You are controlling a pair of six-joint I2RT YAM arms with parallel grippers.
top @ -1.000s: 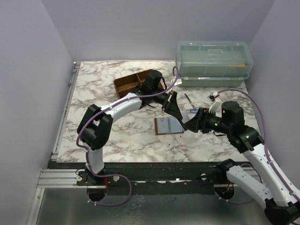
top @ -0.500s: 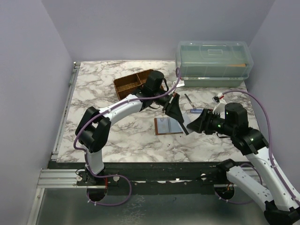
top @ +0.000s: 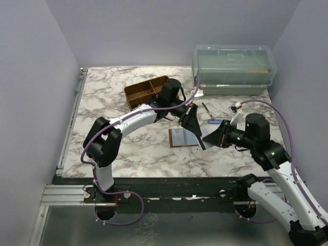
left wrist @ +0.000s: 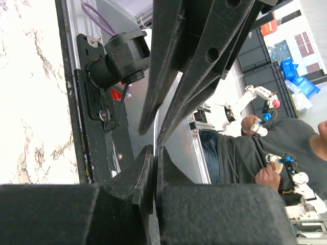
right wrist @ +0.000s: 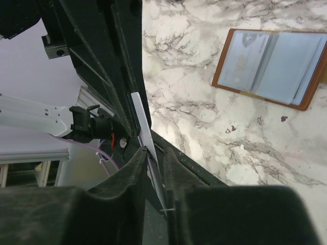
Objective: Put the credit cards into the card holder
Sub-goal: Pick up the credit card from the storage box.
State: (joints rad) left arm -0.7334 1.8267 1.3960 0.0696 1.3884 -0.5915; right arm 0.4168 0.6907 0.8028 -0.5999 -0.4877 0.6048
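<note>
The card holder (top: 183, 137) lies open on the marble table, brown-edged, with pale credit cards in its pockets (right wrist: 271, 66). Just right of it, above the table, my left gripper (top: 200, 144) is shut on a thin pale credit card (right wrist: 145, 135), seen edge-on between its pads (left wrist: 155, 153). My right gripper (top: 207, 137) faces it, and its jaws (right wrist: 155, 153) have narrowed around the same card. The card leans on one finger and a slim gap shows beside the other. The blue head of a small tool lies on the table behind the grippers.
A brown divided basket tray (top: 146, 89) stands at the back centre, partly behind my left arm. A clear lidded plastic box (top: 233, 66) fills the back right. A thin dark stick is the handle of the blue-headed tool. The table's front edge is well in front of the grippers.
My right gripper drew back a little, then came in again and narrowed its wide-open jaws around the card in my left gripper. The left gripper rose slightly and shifted toward the front.
</note>
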